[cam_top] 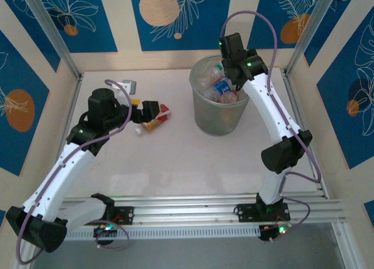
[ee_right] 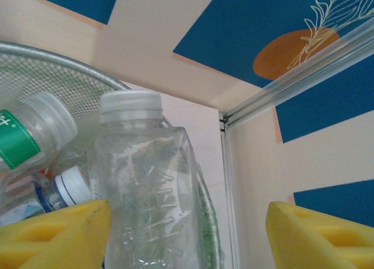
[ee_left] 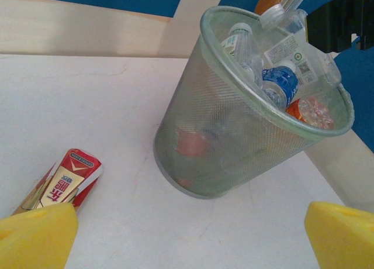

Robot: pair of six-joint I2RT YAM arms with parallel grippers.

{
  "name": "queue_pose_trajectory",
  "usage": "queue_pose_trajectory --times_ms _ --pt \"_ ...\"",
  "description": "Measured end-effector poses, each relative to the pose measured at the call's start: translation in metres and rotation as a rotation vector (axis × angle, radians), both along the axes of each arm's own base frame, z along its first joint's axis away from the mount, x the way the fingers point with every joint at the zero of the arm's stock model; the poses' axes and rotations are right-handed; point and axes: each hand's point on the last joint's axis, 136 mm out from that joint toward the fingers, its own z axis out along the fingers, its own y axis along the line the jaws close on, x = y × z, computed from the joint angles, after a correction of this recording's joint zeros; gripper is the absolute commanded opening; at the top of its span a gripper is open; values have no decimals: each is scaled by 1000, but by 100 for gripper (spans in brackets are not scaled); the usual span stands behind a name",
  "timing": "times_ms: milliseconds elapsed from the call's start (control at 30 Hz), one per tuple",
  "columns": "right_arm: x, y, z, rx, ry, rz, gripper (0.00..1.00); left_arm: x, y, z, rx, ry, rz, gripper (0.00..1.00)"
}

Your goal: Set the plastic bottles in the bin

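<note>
In the top view, your left end effector (cam_top: 149,110) sits left of centre, well above the bench (cam_top: 175,164). Its wrist view shows the yellow pads (ee_left: 36,237) spread wide at the lower corners with nothing between them, so it is released. A red-labelled bottle (ee_left: 69,180) lies on its side on the bench well below the lower-left pad; the two do not touch. Farther on, right of centre, the bin (cam_top: 204,120) stands upright, well apart from that bottle. It is heaped to the rim, with a blue-labelled bottle (ee_left: 279,85), an orange bottle (ee_left: 310,111) and a green-labelled bottle (ee_left: 236,40) near the top. Your right end effector (cam_top: 231,76) hangs over the far side of the bin, partly open and closing. In its wrist view the pads (ee_right: 321,237) stand apart, and a clear bottle (ee_right: 146,193) with a white cap stands just beside the lower-left pad, with open space on its other side.
</note>
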Motion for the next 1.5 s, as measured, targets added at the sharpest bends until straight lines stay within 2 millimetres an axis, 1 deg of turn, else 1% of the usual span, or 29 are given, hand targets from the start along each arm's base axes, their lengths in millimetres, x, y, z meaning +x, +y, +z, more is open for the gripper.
queue_pose_trajectory --times_ms 167,200,300,500,600,700,833,967,1000,1167,1333,1500 --pt "2 3 -1 23 -11 3 53 0 0 0 0 0 1 100" --pt "4 3 -2 38 -14 3 53 1 1 0 1 0 4 99" --pt "7 4 -9 94 -7 6 53 3 2 -2 5 4 12 100" --pt "14 1 -20 211 12 22 53 11 1 -14 19 37 20 100" --pt "16 0 -32 250 42 36 53 12 1 -16 21 40 21 100" --pt "18 -1 -34 316 44 70 52 13 2 -15 20 37 25 100" --pt "14 -3 -32 408 49 116 51 15 5 -15 21 36 38 100" --pt "11 -2 -30 462 55 158 40 18 7 -17 24 41 47 99" --pt "11 -2 -30 472 57 164 39 19 8 -18 25 44 48 99" --pt "10 -2 -29 476 56 166 39 21 10 -19 25 45 57 99" --pt "8 -4 -28 406 35 113 39 24 15 -19 30 45 76 99" --pt "9 -4 -31 371 32 92 38 28 25 -21 48 45 125 100"
